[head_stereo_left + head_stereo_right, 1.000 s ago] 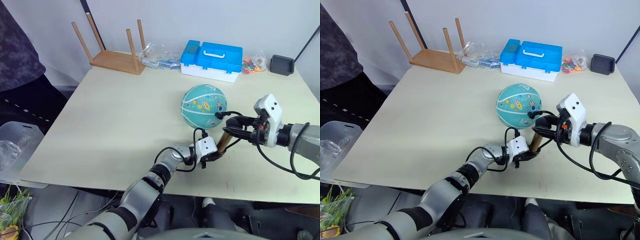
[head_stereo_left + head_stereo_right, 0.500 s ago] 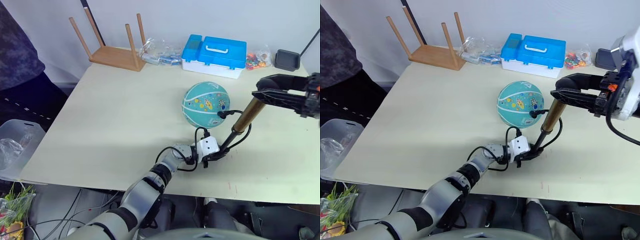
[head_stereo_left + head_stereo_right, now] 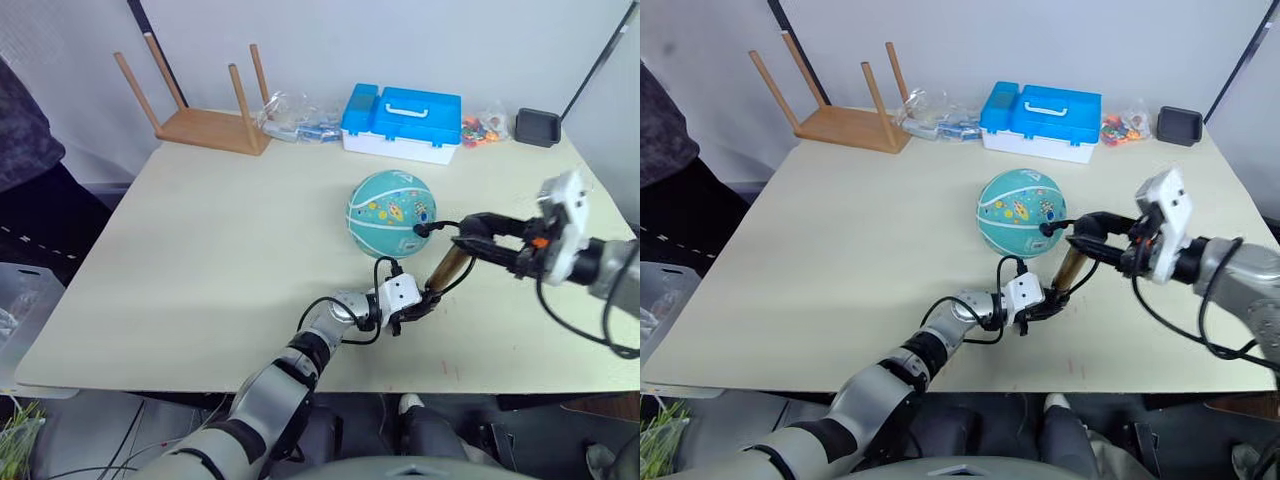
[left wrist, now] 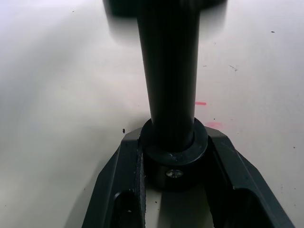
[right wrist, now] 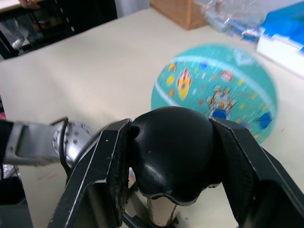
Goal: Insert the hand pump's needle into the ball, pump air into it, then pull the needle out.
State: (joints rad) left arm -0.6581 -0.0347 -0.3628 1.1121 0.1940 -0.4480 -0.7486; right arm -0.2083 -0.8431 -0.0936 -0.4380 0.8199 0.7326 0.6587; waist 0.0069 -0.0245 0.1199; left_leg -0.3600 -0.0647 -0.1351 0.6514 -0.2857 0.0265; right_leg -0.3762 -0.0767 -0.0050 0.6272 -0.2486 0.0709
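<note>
Both grippers held the hand pump (image 3: 446, 268) beside the ball (image 3: 391, 212).

The left gripper (image 3: 415, 309) clamped the pump's black base near the table's (image 3: 200, 250) front edge; the right gripper (image 3: 468, 243) closed around its T-handle (image 5: 172, 151). The hose (image 3: 436, 226) reached the ball's right side, mid-table.
</note>
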